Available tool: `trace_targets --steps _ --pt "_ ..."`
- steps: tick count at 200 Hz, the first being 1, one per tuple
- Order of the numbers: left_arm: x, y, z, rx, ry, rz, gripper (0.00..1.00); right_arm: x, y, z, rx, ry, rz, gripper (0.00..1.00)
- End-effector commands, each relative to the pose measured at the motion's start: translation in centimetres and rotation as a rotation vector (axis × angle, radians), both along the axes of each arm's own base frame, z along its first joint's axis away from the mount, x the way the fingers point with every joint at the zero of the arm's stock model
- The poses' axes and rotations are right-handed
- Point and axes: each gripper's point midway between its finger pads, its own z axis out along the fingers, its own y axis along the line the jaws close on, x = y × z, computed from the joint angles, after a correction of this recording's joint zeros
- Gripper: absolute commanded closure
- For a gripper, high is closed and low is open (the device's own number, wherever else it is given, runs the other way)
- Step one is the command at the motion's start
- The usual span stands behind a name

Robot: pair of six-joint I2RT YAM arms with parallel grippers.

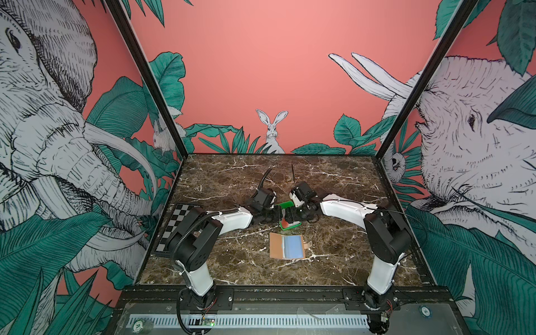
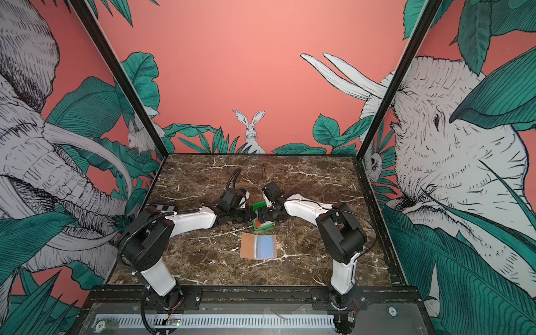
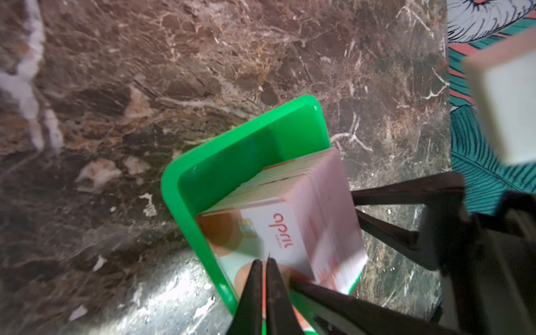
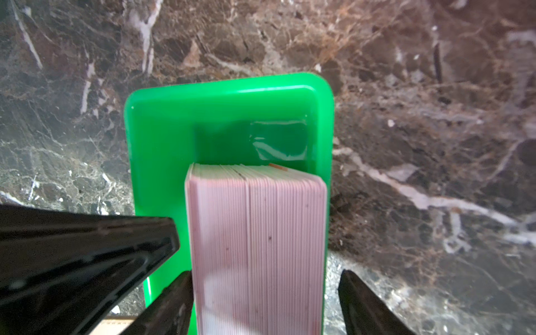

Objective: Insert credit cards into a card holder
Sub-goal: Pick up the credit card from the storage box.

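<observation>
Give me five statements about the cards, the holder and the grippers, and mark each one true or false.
1. The card holder lies open on the table. True.
2. The credit cards sit stacked in the green tray. True.
3. The right gripper is shut. False: its jaws stand open on either side of the stack.
4. The card holder is empty. False: a light blue card shows inside it.
5. The left gripper is shut. True.
</observation>
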Motion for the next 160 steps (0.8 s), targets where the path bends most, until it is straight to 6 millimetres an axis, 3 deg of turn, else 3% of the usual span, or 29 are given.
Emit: trace_targets --steps 1,90,144,160 --pt "0.6 -0.3 0.5 -0.009 -0.019 -0.011 0.92 0.3 -0.8 1.3 -0.005 -0.032 -0.007 0.24" --pt "0.0 -0.2 -0.4 -0.004 0.007 -0.026 0.92 0.4 -1.6 1.6 -0.007 -0.034 -0.013 0.26" --pt "-0.1 -0.6 -1.2 -0.017 0.027 -0.028 0.90 0.0 -1.5 3.8 0.042 -0.057 -0.019 0.26" --pt "-0.1 -0.6 -1.3 -0.018 0.030 -0.027 0.90 -0.4 -1.4 4.3 0.067 -0.058 -0.029 0.31"
